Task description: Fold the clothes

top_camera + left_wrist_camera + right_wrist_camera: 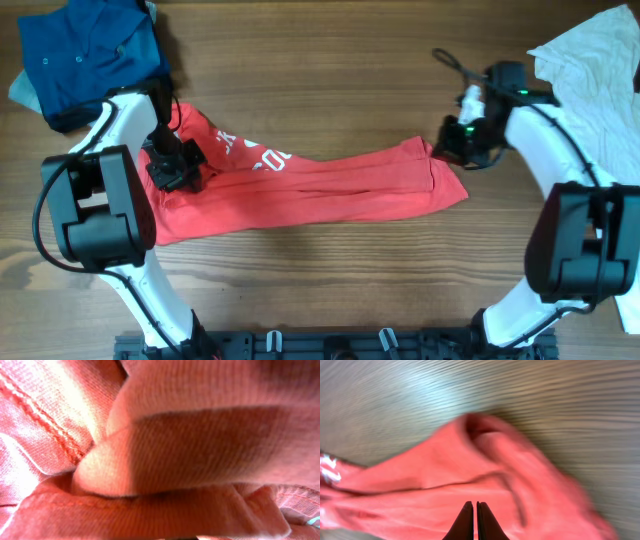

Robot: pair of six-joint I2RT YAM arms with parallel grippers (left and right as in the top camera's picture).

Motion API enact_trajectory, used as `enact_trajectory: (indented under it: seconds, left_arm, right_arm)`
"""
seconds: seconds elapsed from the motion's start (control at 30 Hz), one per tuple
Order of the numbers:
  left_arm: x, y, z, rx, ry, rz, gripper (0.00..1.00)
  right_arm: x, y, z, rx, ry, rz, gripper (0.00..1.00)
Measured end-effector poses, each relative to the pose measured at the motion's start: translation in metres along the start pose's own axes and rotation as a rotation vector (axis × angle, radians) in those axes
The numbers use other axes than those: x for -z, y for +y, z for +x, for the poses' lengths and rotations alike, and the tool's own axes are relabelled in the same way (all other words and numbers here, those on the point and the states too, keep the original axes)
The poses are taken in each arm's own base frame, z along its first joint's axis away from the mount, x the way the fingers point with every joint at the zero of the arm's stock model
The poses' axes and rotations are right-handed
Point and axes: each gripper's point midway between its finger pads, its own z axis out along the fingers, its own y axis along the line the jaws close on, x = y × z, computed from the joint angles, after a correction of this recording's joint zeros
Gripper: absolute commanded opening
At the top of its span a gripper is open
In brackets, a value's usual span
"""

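The clothes, a red T-shirt (pixel 320 185), lie stretched out as a long band across the middle of the table, with white lettering (pixel 255 155) near the left end. My left gripper (pixel 178 168) is pressed into the shirt's left end. Bunched red cloth (pixel 200 445) fills the left wrist view and hides the fingers, which grip the fabric. My right gripper (pixel 452 143) hovers at the shirt's right end. In the right wrist view its fingers (pixel 475 504) are shut tip to tip over the red cloth (pixel 445 485), with nothing between them.
A dark blue garment (pixel 90 55) lies bunched at the back left. A large white garment (pixel 590 60) lies at the back right, close behind the right arm. Bare wooden table (pixel 330 80) shows behind and in front of the shirt.
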Motion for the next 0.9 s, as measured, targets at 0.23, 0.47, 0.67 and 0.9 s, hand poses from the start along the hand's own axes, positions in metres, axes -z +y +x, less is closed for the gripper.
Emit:
enact_trajectory:
  seconds: [0.23,0.47,0.67,0.9]
  left_arm:
    - [0.000,0.000,0.000,0.000,0.001,0.000,0.09]
    - [0.000,0.000,0.000,0.002,0.001,-0.001,0.18]
    - [0.001,-0.015,-0.003,-0.063,-0.005,0.086,0.23]
    - [0.002,-0.039,-0.006,-0.130,-0.032,0.164,0.24]
  right_arm:
    - [-0.035,0.030,0.019,0.075,0.059,0.054,0.04]
    - [-0.062,0.010,0.024,-0.038,0.122,0.085,0.04]
    - [-0.049,-0.023,0.014,-0.215,0.100,0.140,0.04]
    - [-0.031,-0.068,0.007,-0.368,0.084,0.176,0.04]
